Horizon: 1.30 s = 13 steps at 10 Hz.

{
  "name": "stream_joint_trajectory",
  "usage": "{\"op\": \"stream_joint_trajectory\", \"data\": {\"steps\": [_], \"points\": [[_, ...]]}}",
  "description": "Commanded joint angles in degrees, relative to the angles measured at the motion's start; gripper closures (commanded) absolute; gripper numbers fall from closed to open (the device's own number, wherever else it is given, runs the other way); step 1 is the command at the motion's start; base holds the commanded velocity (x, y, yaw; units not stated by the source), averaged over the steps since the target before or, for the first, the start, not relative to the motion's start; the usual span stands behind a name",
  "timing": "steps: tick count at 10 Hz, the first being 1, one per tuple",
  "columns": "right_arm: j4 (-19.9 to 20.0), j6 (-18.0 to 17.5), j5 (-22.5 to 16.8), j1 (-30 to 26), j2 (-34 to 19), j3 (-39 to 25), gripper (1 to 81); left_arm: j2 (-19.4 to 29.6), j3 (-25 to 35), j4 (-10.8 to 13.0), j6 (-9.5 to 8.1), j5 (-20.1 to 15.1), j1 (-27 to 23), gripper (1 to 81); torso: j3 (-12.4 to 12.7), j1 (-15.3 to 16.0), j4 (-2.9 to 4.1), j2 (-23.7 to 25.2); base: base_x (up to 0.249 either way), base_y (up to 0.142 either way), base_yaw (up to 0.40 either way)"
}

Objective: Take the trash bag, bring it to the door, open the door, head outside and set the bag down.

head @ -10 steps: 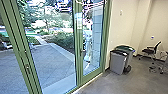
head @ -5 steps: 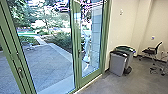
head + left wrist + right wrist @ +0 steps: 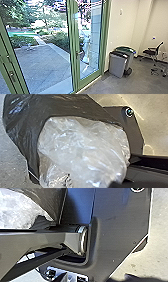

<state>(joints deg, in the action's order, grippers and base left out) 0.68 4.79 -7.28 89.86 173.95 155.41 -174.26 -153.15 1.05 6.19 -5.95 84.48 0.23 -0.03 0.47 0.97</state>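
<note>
in the head view, the green-framed glass doors point(image 3: 74, 62) are at left; two bins point(image 3: 118, 65) and, farther, a chair point(image 3: 150, 52) at right. in the left wrist view, the dark trash bag point(image 3: 22, 126) with clear plastic point(image 3: 82, 149) is near the robot's plate point(image 3: 130, 126). in the right wrist view, it is perhaps this same bag near the jointed bar point(image 3: 45, 241). how open the left gripper or right gripper is, or what it holds, i cannot tell.

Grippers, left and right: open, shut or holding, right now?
Left: cannot be told; the trash bag shows large in its wrist view.
Right: cannot be told, though part of the bag shows there too.
</note>
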Motion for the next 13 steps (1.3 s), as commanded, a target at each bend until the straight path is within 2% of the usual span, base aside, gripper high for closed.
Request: {"op": "stream_joint_trajectory", "data": {"steps": [1,13], "points": [[-0.2,0.0,-3.7,-2.4,0.2,0.3,1.0,-0.3,0.1,0.2,0.49,-3.1,-3.2,81.1,0.0,0.0,0.0,0.0,0.144,-0.071,0.0],[-0.3,0.0,-3.7,-2.6,0.5,0.3,1.0,0.0,0.1,0.2,0.49,-3.1,-3.1,81.1,0.0,0.0,0.0,0.0,0.144,-0.071,0.0]]}}
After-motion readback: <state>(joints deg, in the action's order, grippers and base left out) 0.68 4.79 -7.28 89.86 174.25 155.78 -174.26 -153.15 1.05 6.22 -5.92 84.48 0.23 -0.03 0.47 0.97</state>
